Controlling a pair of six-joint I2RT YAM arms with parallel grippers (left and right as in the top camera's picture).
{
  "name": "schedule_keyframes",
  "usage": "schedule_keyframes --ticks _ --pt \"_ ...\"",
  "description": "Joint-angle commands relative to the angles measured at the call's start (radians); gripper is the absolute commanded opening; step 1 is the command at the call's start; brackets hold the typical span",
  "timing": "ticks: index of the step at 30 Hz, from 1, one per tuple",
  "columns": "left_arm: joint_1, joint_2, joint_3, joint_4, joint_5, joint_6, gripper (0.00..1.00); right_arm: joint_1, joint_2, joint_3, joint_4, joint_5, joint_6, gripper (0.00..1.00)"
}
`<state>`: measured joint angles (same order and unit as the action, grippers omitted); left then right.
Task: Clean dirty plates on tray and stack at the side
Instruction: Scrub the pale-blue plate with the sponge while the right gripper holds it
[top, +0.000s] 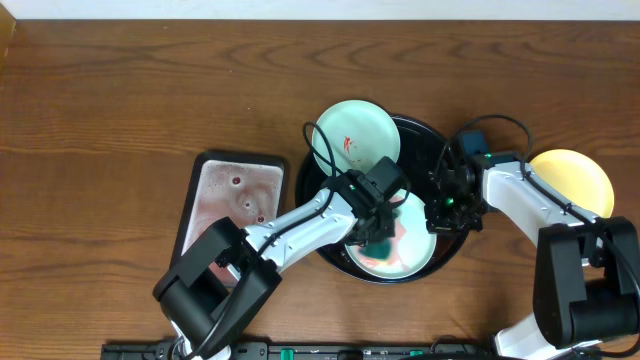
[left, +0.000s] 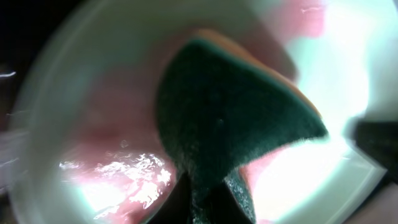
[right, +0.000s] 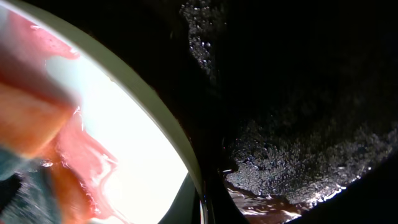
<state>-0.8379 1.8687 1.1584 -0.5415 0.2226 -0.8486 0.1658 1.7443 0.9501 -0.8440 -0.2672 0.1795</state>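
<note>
- The left claw (top: 372, 232) is clamped on a green sponge (left: 230, 118) with an orange back. Its fingers are lost beneath the sponge in the wrist view, which blurs toward the edges.
- Under that claw lies a mint plate (top: 412, 258) filmed with pink sauce, inside the black tray (top: 428, 135) — from overhead the arm and claw cover part of its left side.
- The right claw (top: 447, 214) is closed and sits low at this plate's right rim. Its fingertips are dark against the tray, so whether it pinches the rim cannot be told.
- Beyond the left claw, away from the robot, a second mint plate (top: 355, 135) with a red smear sits over the tray's far rim.
- To the right of the right claw a yellow plate (top: 575, 180) lies on the bench (top: 110, 90), its lower edge cut off by the arm.
- Left of the left claw is a grey tray (top: 232, 190), wet with pink — past it the bench runs wide to the frame edge.
</note>
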Motion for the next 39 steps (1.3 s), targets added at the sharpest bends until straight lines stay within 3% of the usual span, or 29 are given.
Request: schedule_keyframes --ticks 1,3,6,8,9,11,18,25,29,35,39 --pt "0.02 0.042 -0.047 -0.141 -0.343 0.047 0.07 0.0 0.021 0.003 0.013 0.023 0.029 0.01" --pt "0.033 0.027 -0.046 -0.17 -0.42 0.048 0.07 0.0 0.021 0.003 0.014 0.023 0.029 0.01" --pt "0.035 0.028 -0.046 -0.103 -0.377 0.047 0.06 0.0 0.021 0.003 0.014 0.023 0.029 0.01" --pt "0.034 0.028 -0.046 -0.014 -0.253 0.047 0.07 0.0 0.021 0.003 0.013 0.023 0.029 0.01" --pt "0.033 0.028 -0.046 0.101 -0.052 0.047 0.07 0.0 0.021 0.003 0.014 0.023 0.029 0.01" --pt "0.021 0.028 -0.047 0.195 0.069 0.021 0.07 0.0 0.021 0.003 0.014 0.023 0.029 0.01" --pt "-0.042 0.044 -0.048 0.277 0.092 -0.132 0.07 0.0 0.021 0.003 0.014 0.023 0.029 0.01" --pt "-0.054 0.164 -0.048 0.288 0.154 -0.134 0.07 0.001 0.021 0.003 0.013 0.023 0.029 0.01" --pt "-0.037 0.169 -0.048 0.121 0.037 -0.016 0.07 0.0 0.021 0.003 0.003 0.023 0.029 0.01" --pt "0.027 0.107 -0.017 -0.171 -0.277 -0.012 0.07 0.0 0.021 0.003 0.003 0.023 0.022 0.01" --pt "0.043 0.07 0.027 -0.336 -0.583 -0.012 0.07 0.0 0.021 0.003 0.003 0.024 0.022 0.01"
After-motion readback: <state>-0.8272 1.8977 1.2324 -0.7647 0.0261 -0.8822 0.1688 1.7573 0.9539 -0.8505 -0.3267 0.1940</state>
